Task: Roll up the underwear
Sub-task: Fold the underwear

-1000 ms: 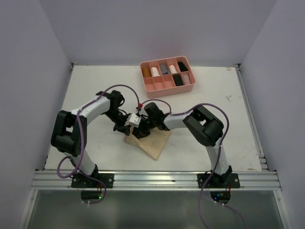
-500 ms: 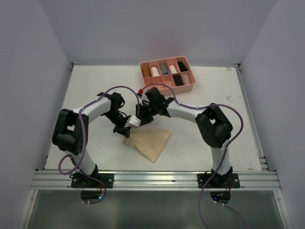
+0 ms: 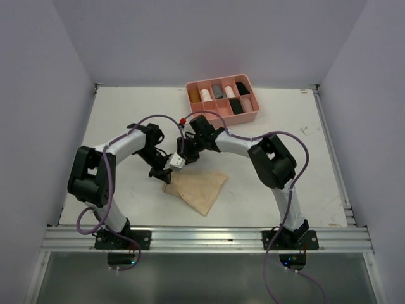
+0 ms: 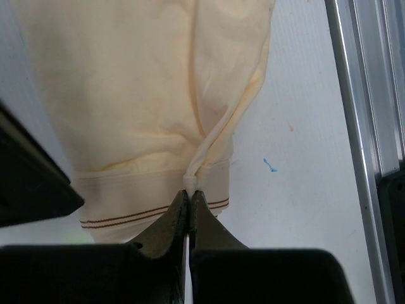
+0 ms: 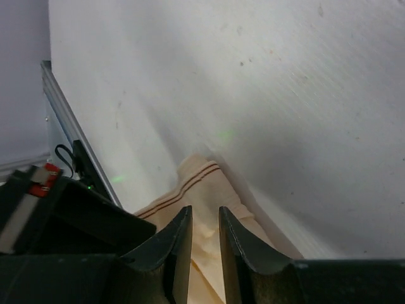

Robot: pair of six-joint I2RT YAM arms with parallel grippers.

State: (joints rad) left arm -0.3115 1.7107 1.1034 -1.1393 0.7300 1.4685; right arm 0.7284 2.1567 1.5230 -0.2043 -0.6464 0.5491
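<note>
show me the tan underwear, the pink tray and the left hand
tan underwear (image 3: 197,189), top view, middle of the cloth
pink tray (image 3: 221,118), top view, its near wall
left hand (image 4: 190,194), left wrist view, between its closed fingertips

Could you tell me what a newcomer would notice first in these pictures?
The pale tan underwear lies spread on the table, near centre. The left gripper is shut on a pinch of its striped waistband, while the right gripper hangs just above that edge, jaws slightly apart. A pink divided tray holding rolled items sits at the far side.
</note>
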